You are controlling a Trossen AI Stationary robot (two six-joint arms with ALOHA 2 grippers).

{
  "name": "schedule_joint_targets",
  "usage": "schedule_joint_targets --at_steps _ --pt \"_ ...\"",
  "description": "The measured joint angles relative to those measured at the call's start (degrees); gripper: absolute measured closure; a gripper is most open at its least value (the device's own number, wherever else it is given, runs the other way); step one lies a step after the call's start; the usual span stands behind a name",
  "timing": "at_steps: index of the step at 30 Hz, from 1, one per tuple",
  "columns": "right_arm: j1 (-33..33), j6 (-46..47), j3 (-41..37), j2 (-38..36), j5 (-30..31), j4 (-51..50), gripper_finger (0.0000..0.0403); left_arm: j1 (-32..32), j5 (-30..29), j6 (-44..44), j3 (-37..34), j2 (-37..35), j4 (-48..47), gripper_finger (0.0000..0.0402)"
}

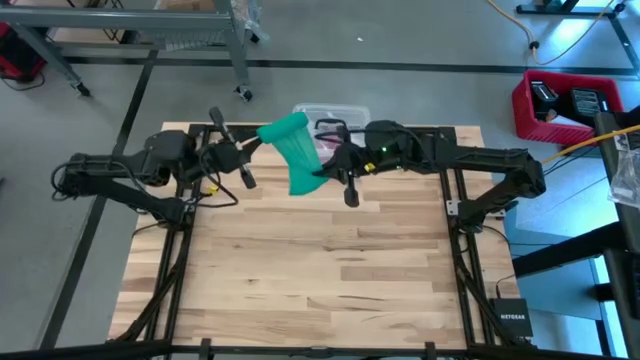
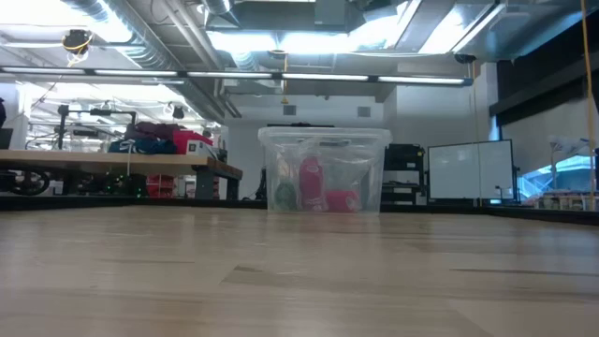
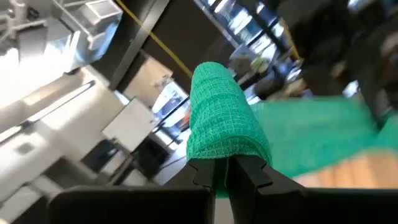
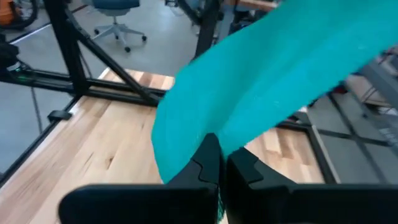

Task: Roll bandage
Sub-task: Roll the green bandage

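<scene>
We work over a pale plank worktop [image 1: 320, 260], butcher-block in look, with dark frame rails down both sides. Both arms reach toward its twelve o'clock edge, the left from nine o'clock and the right from three o'clock, and between them hangs the bandage [image 1: 293, 150], lifted clear of the wood. We judge it is held in the air so one end can be turned over on itself without dragging. The bandage is a teal-green strip of thin, soft fabric with a fine crinkled grid weave; it sags in a loose band. The left gripper [image 3: 225, 169] is closed tight on the end that is wound into a roll around its tips. The right gripper [image 4: 219, 163] is likewise closed, pinching the lower edge. Just past the bandage, at twelve o'clock, stands a clear plastic tub [image 2: 324, 168] with pink-red and green items inside.
</scene>
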Motion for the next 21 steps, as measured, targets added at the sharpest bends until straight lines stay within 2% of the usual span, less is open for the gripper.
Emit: schedule_joint_targets --at_steps 4,13,21 --pt "2.24 0.0 0.02 -0.84 3.36 1.55 0.0399 1.65 -0.69 3.83 -2.42 0.2 3.69 0.0389" --pt "3.19 0.44 0.02 -1.15 8.15 0.43 0.0394 1.83 -0.66 4.16 -3.49 2.26 4.66 0.0389" --pt "1.57 0.35 0.02 3.76 11.69 1.02 0.0333 0.04 -0.66 3.85 -3.49 2.32 4.51 0.0389"
